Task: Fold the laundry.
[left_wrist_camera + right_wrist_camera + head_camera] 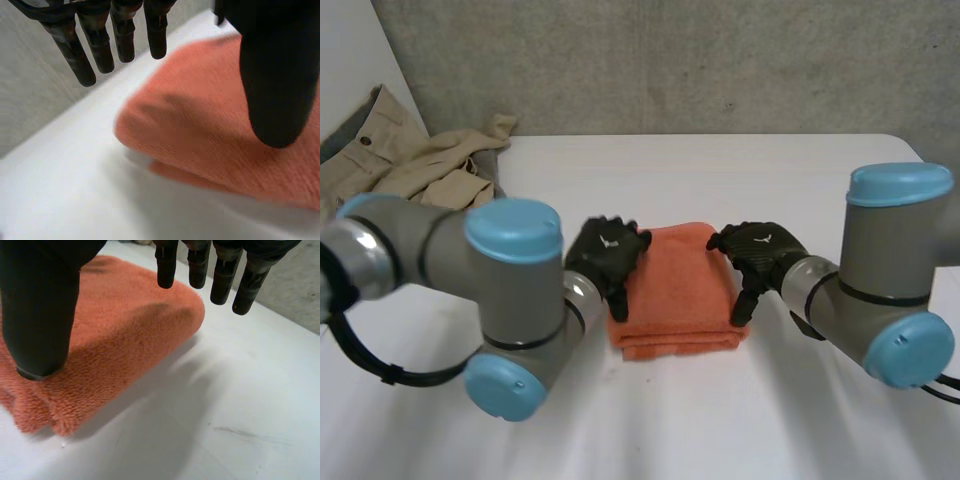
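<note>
An orange towel (678, 290) lies folded into a thick rectangle at the middle of the white table (720, 180). My left hand (607, 255) is at the towel's left edge, fingers straight and open, thumb over the cloth. In the left wrist view its fingers (102, 42) hang above the table beside the orange towel (210, 125), gripping nothing. My right hand (756, 255) is at the towel's right edge, also open. In the right wrist view its fingers (220, 275) hover past the orange towel's (120, 335) edge, and its thumb (40, 315) sits over the cloth.
A heap of beige clothing (415, 160) lies at the table's far left corner. A grey wall (670, 60) stands behind the table. My left arm (470, 290) and right arm (890, 280) flank the towel near the front.
</note>
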{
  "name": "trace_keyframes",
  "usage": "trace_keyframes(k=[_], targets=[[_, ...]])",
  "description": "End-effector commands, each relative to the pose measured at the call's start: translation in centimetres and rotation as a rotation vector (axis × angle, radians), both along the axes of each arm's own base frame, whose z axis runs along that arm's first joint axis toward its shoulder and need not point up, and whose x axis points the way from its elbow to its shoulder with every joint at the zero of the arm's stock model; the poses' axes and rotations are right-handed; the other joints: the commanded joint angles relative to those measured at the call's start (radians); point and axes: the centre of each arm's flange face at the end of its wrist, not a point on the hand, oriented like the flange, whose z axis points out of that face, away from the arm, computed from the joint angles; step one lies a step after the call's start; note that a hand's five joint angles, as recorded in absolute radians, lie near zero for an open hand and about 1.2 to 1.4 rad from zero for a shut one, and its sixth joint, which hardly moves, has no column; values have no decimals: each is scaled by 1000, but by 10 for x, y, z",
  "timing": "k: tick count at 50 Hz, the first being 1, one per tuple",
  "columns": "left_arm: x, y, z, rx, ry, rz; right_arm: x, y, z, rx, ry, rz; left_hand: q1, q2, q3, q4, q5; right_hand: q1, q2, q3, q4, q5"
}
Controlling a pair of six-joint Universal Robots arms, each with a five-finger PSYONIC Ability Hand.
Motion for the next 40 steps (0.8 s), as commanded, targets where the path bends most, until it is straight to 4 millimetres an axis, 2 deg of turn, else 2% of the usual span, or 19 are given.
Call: trace_keyframes(k=[1, 5, 9, 15, 22, 32, 40], targets=[[12, -2, 58, -79, 113, -33, -15, 19, 3, 54, -104, -102, -50, -40, -39, -39, -28, -21, -47, -43, -63, -71], [18, -2, 78, -57, 194, -80, -20, 29, -10, 153, -158, -143, -50, -40, -39, -39, -29, -21, -47, -43, -63, -71], [22, 1, 85, 21, 242, -167, -24, 35, -20, 202, -173, -170, -47, -37, -36, -36, -26, -8, -34, -30, -50, -57], [23, 10, 86, 108, 260, -290, -21, 32, -35, 192, -211, -178, -41, -31, -30, -30, -20, 144, 118, 122, 103, 95], [24, 10, 85, 117, 259, -297, -15, 23, -46, 185, -226, -176, -35, -25, -25, -24, -14, 251, 224, 228, 209, 201], [24, 12, 92, 101, 266, -304, -5, 18, -53, 194, -245, -170, -32, -22, -22, -21, -11, 321, 295, 299, 279, 271], [24, 14, 95, 93, 271, -306, 5, 12, -52, 168, -263, -154, -32, -22, -22, -21, -11, 494, 468, 472, 452, 444]])
